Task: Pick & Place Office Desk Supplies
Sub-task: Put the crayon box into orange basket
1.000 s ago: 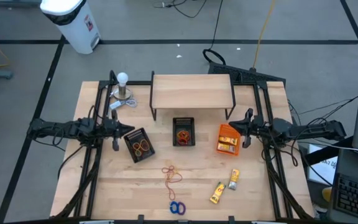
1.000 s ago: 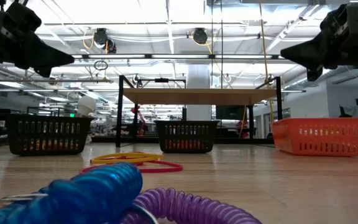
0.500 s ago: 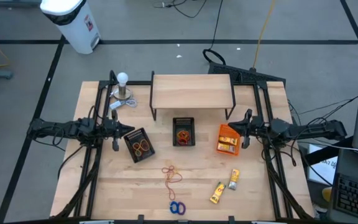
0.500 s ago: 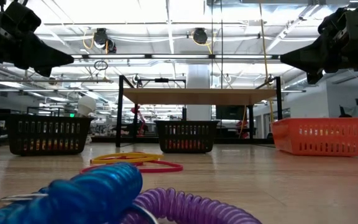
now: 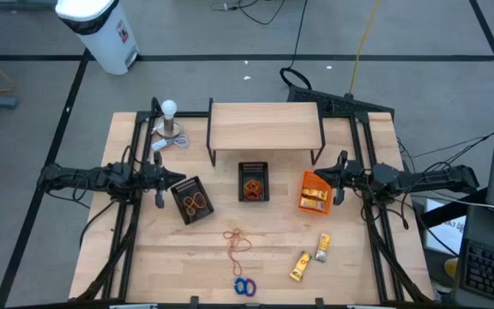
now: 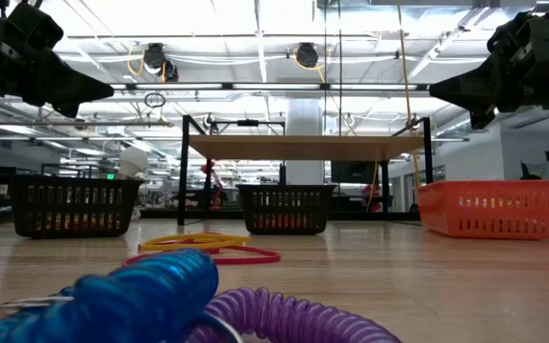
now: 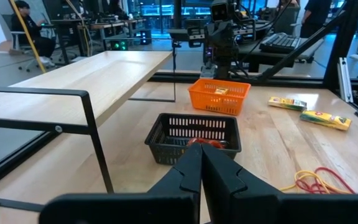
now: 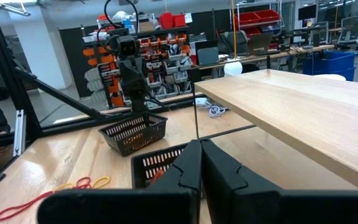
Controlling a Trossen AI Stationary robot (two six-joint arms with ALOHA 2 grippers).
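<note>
The office desk supplies lie on the near part of the table. Tan and red rubber bands (image 5: 238, 240) are in the middle, with blue and purple rings (image 5: 244, 287) at the near edge. Two yellow packets (image 5: 299, 265) (image 5: 322, 247) lie to the right of them. More bands show inside the left black bin (image 5: 192, 199) and the middle black bin (image 5: 253, 182). My left gripper (image 5: 181, 178) hovers shut and level beside the left bin. My right gripper (image 5: 320, 176) hovers shut and level over the orange bin (image 5: 314, 191). Both grippers hold nothing, as the wrist views show (image 7: 201, 155) (image 8: 199, 146).
A wooden shelf (image 5: 266, 127) on black legs spans the far middle of the table. A white bulb-shaped object (image 5: 169, 120) stands at the far left. Black frame rails run along both table sides. Bare wood lies between the bins and the loose items.
</note>
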